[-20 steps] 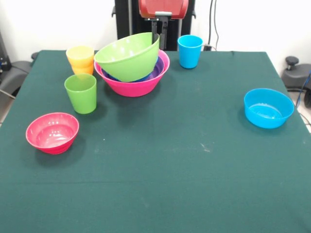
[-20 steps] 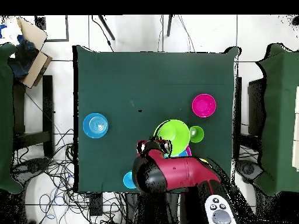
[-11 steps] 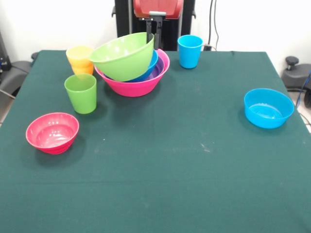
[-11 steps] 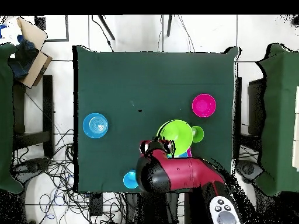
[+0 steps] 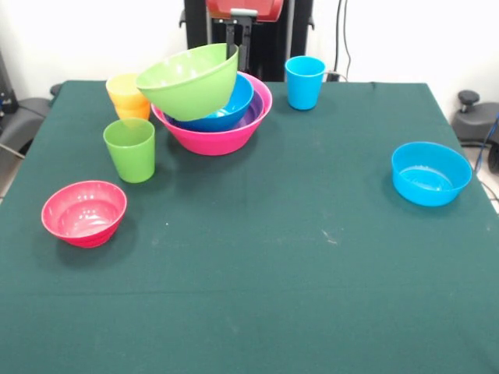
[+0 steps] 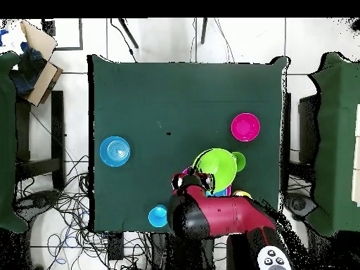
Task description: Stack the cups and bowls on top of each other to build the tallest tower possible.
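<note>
The green bowl [image 5: 189, 79] is tilted, its opening turned toward the left, and sits raised above the tower [image 5: 214, 109] at the far side of the surface [image 5: 257, 257], a little left of centre. The hand [image 5: 235, 39] comes down behind the bowl's far right rim and seems to grip that rim, though its fingers are hidden, so I cannot tell for sure whether it is clenched. Below the green bowl lies a blue bowl [image 5: 228, 105], nested in a purple bowl [image 5: 254, 114], which lies in the wide pink bowl [image 5: 218, 139] at the bottom.

Just left of the tower a yellow cup [image 5: 125, 88] sits on an orange cup [image 5: 134, 111]. Nearer, the green cup [image 5: 130, 149] stands upright by itself, close to the pink bowl. The blue cup [image 5: 304, 82] stands upright to the right of the tower, near the far edge.

The red bowl [image 5: 83, 213] rests upright on the left of the surface, nearer than the green cup. The light blue bowl [image 5: 430, 173] rests upright well apart, close to the right edge.

From overhead the red arm [image 6: 225, 216] covers part of the tower.
</note>
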You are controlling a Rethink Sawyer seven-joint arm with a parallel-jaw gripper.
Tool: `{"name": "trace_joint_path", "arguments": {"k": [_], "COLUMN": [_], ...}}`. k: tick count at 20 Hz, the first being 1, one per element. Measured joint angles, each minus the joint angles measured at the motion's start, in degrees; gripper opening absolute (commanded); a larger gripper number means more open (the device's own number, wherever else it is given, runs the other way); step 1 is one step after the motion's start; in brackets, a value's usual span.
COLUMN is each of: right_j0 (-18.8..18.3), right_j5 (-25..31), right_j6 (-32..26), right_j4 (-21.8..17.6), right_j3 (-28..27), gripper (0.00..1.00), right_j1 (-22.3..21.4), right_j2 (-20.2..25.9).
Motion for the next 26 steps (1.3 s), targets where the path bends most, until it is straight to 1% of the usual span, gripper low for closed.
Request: {"name": "trace_joint_path", "arguments": {"k": [6, 13, 20, 23, 26], "right_j0": [0.5, 2.5, 2.9, 3.0, 3.6], "right_j5": [-1.1, -4.7, -5.9, -6.8, -9.3], "right_j6": [0.0, 0.0, 0.0, 0.0, 0.0], "right_j4": [-1.4, -2.4, -3.2, -3.6, -4.0], "right_j3": [0.7, 0.9, 1.0, 1.1, 1.2], "gripper": [0.0, 0.0, 0.0, 0.0, 0.0], "right_j1": [-0.3, -0.3, -0.2, 0.3, 1.5], "right_j2": [-0.4, -2.8, -3.6, -4.2, -5.9]}}
